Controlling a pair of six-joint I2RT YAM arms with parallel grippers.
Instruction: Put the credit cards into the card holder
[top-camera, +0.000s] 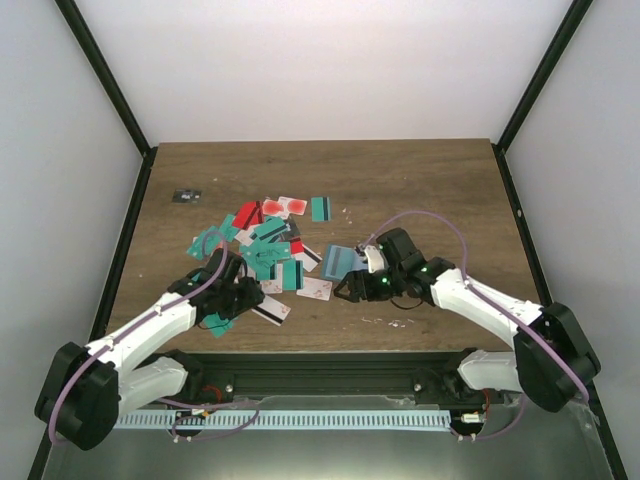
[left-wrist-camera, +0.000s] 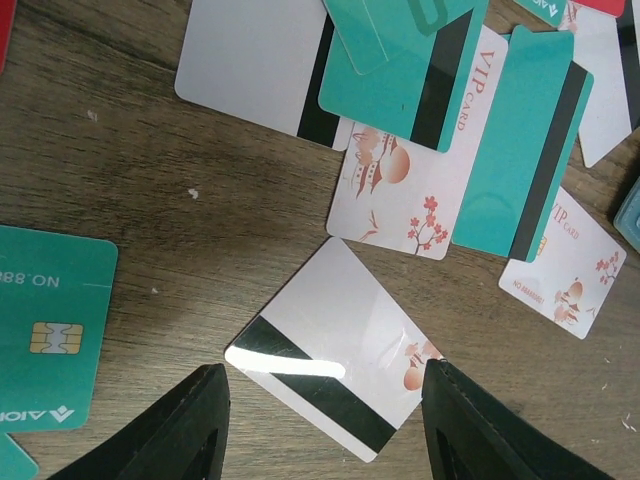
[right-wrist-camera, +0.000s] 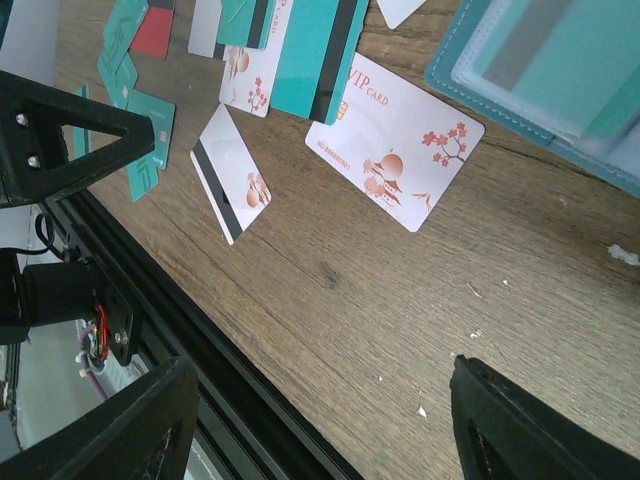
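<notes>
The table (top-camera: 420, 180) is dark brown wood with a streaky grain and a few white specks. The teal cards (left-wrist-camera: 520, 140) carry a black stripe along one edge. One teal card (left-wrist-camera: 50, 330) shows a gold chip and white lettering. The white cards (right-wrist-camera: 395, 150) bear red-orange blossoms, a round sun and "VIP" in the same red. Another white card (left-wrist-camera: 330, 365) has a black stripe. A red card (top-camera: 247, 215) is plain. The card holder (right-wrist-camera: 560, 80) is blue-teal with pale, see-through pockets. The arms (top-camera: 150, 328) are white with black joints and lilac cables (top-camera: 432, 213).
</notes>
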